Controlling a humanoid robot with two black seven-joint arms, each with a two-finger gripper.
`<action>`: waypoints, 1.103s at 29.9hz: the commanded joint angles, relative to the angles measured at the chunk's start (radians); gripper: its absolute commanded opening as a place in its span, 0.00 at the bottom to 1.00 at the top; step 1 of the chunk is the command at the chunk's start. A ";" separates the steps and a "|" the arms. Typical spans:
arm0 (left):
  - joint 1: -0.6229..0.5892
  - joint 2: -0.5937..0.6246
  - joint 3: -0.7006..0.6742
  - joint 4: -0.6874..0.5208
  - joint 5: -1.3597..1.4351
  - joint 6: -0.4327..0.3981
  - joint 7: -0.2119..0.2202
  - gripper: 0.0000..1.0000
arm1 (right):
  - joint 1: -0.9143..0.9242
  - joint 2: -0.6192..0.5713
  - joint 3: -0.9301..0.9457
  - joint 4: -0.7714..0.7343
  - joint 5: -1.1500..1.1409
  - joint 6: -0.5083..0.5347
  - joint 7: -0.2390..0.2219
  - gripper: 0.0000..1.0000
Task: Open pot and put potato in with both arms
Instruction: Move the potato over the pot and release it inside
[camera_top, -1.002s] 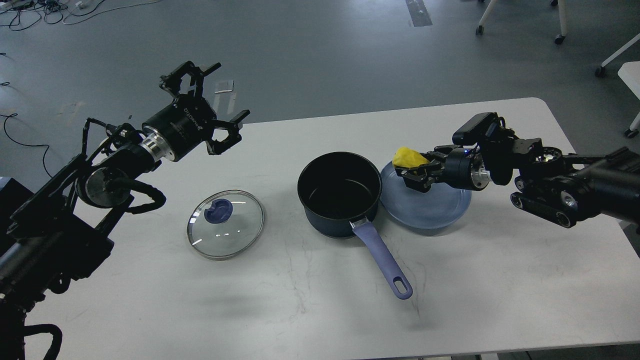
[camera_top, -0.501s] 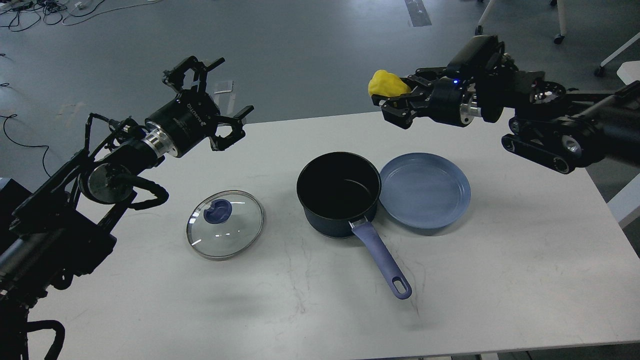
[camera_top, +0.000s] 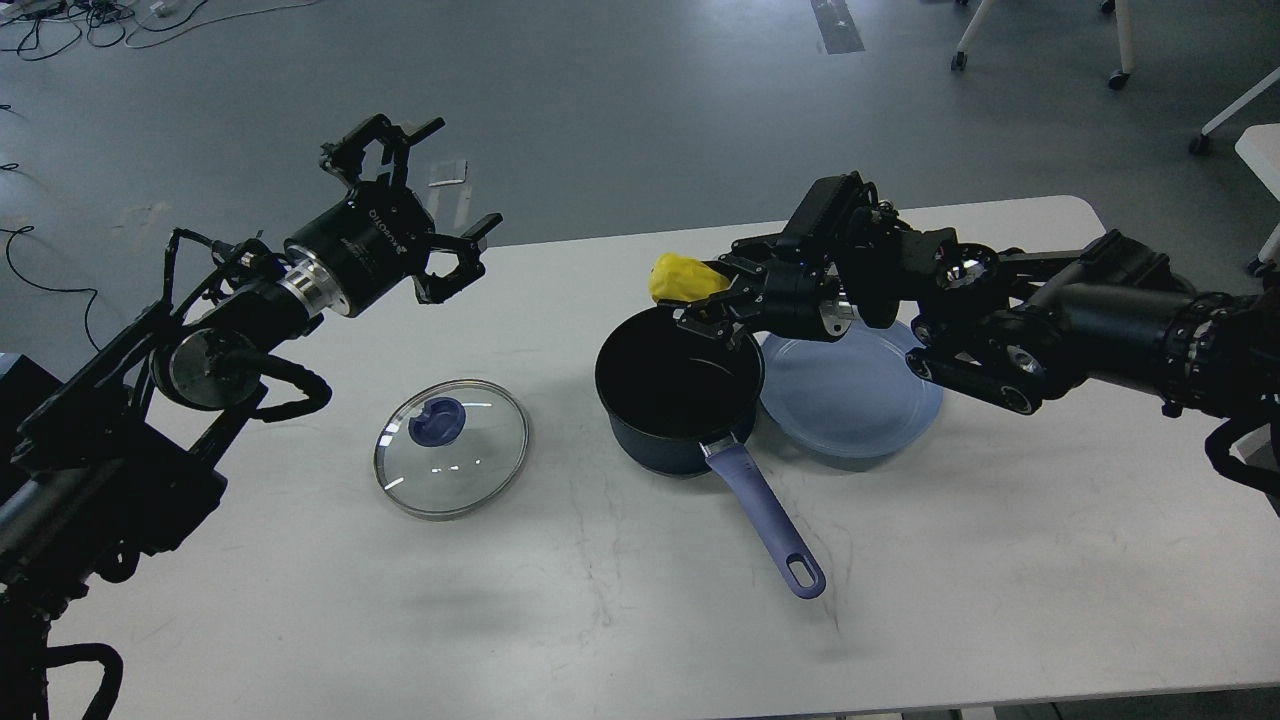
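The dark pot (camera_top: 680, 392) stands open in the middle of the table, its purple handle (camera_top: 770, 523) pointing toward me. Its glass lid (camera_top: 451, 447) with a blue knob lies flat on the table to the left. My right gripper (camera_top: 700, 298) is shut on the yellow potato (camera_top: 683, 279) and holds it just above the pot's far rim. My left gripper (camera_top: 425, 200) is open and empty, raised above the table's far left, well above and behind the lid.
A blue plate (camera_top: 855, 405) lies empty right of the pot, partly under my right arm. The white table (camera_top: 1000, 560) has bare surface in front. Chair legs and cables are on the floor beyond.
My right gripper carried the potato up off the plate, then leftward and down to the pot's far rim. The left arm barely moved.
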 joint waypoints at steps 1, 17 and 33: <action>0.003 0.010 -0.001 -0.001 0.000 -0.010 -0.001 0.99 | -0.002 0.010 -0.039 0.012 0.000 -0.001 0.004 0.16; 0.004 0.017 -0.003 -0.001 -0.002 -0.018 -0.001 0.99 | 0.026 -0.026 -0.041 0.088 0.012 -0.001 0.035 1.00; 0.004 -0.028 -0.006 0.010 -0.003 -0.015 -0.003 0.99 | 0.021 -0.132 0.362 0.107 0.910 0.109 -0.004 1.00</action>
